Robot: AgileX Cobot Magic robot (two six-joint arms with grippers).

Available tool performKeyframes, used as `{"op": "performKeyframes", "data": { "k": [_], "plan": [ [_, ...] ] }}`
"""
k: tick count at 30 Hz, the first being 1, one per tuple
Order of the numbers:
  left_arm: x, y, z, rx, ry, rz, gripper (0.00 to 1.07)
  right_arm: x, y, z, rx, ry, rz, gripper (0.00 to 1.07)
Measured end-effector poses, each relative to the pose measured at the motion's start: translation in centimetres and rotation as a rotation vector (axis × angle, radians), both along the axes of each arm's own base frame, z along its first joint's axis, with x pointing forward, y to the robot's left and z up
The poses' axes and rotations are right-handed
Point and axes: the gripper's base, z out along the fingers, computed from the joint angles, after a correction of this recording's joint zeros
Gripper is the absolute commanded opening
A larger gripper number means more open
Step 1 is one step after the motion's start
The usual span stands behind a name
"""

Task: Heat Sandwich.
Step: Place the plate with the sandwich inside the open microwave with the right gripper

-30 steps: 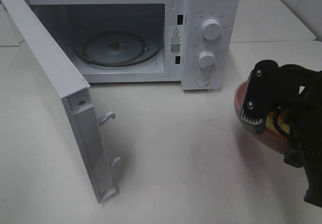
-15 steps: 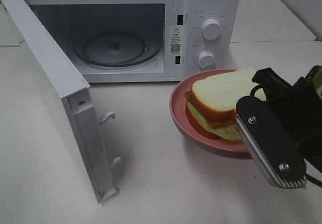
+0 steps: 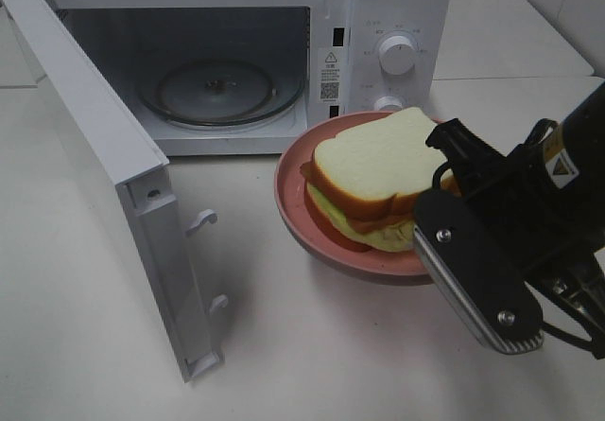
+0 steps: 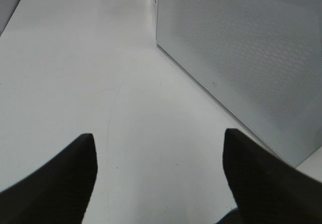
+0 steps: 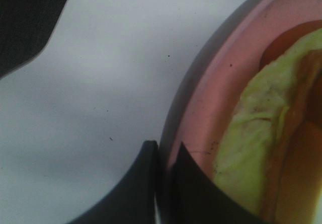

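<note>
The sandwich [image 3: 373, 170], white bread with tan crust and pale green filling, lies on a round pink plate [image 3: 293, 203] held in front of the open microwave [image 3: 397, 5], below its knobs. My right gripper [image 3: 427, 241] is shut on the plate's near right rim. The right wrist view shows its fingertips [image 5: 163, 158] pinching the pink plate rim [image 5: 211, 108], with the sandwich filling [image 5: 251, 148] just inside. My left gripper [image 4: 158, 153] is open with nothing between its dark fingers [image 4: 60, 178]. It hovers over the white tabletop beside the microwave's perforated side wall [image 4: 241, 48].
The microwave door [image 3: 104, 156] swings out to the left toward the front, latch hooks showing. A glass turntable [image 3: 217, 90] lies inside the cavity. Two knobs [image 3: 397, 54] sit on the right panel. White tabletop [image 3: 302, 345] surrounds everything.
My right gripper has carried the plate with the sandwich leftward, from the right edge toward the microwave's opening. The left gripper has not changed.
</note>
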Motion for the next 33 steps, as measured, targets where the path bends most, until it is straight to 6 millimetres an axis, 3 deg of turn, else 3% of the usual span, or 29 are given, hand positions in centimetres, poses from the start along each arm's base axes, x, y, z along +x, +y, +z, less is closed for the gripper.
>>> {"op": "performKeyframes", "data": {
  "k": [6, 22, 33],
  "plan": [
    [0.0, 0.0, 0.0, 0.0, 0.0, 0.0, 0.67, 1.5, 1.4, -0.7, -0.008, -0.001, 0.047, 0.0],
    [0.0, 0.0, 0.0, 0.0, 0.0, 0.0, 0.67, 8.0, 7.2, -0.7, 0.006, -0.019, 0.068, 0.0],
    [0.0, 0.0, 0.0, 0.0, 0.0, 0.0, 0.67, 10.3, 11.1, -1.1, 0.018, -0.035, 0.119, 0.0]
  ]
}}
